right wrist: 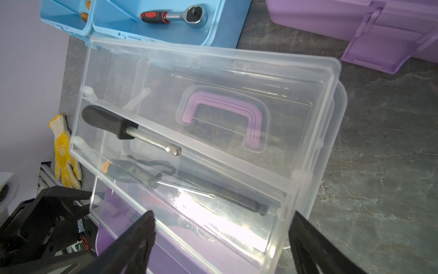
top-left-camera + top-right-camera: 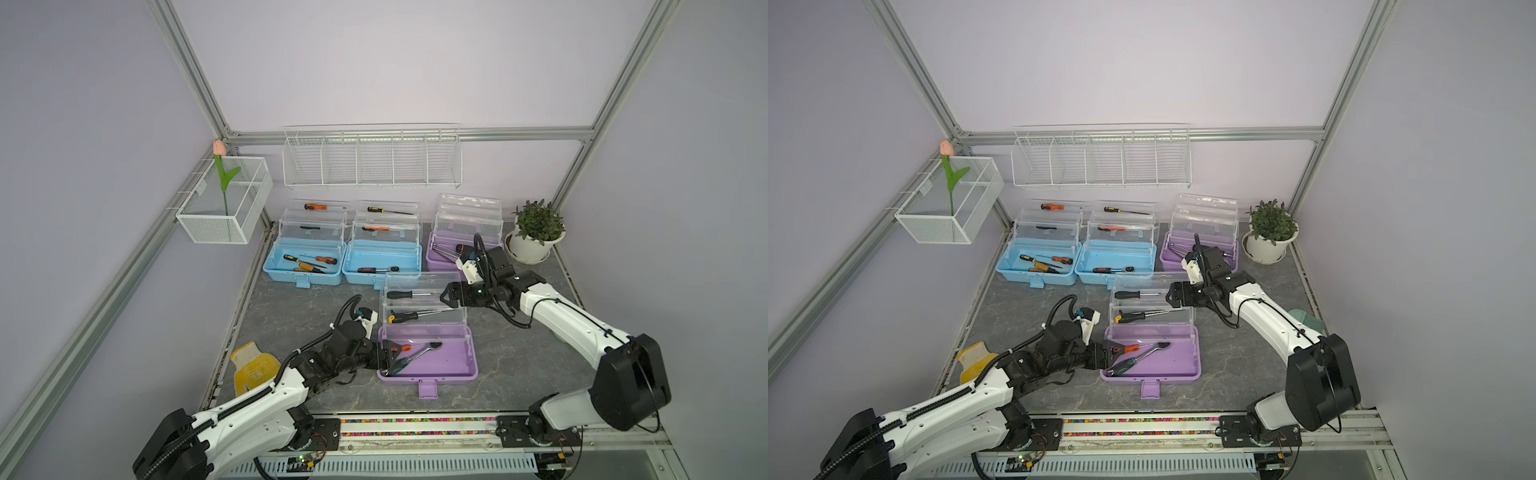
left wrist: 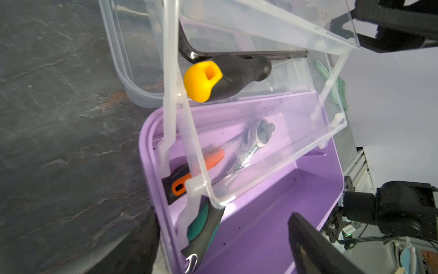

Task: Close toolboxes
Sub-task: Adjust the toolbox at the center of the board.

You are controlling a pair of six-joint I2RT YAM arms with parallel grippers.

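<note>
Right now, the left tool (image 2: 384,355) and the right tool (image 2: 445,296) are at an open purple box (image 2: 449,361).
The purple box sits near the front of the worktop (image 2: 291,320), clear trays lifted up. The left tool is spread apart over the box's left wall. The right tool is spread apart with the end of a clear tray (image 1: 237,232) between its sides. One blue box (image 2: 305,272), a second blue box (image 2: 380,266) and a second purple box (image 2: 435,263) stand open at the back.
</note>
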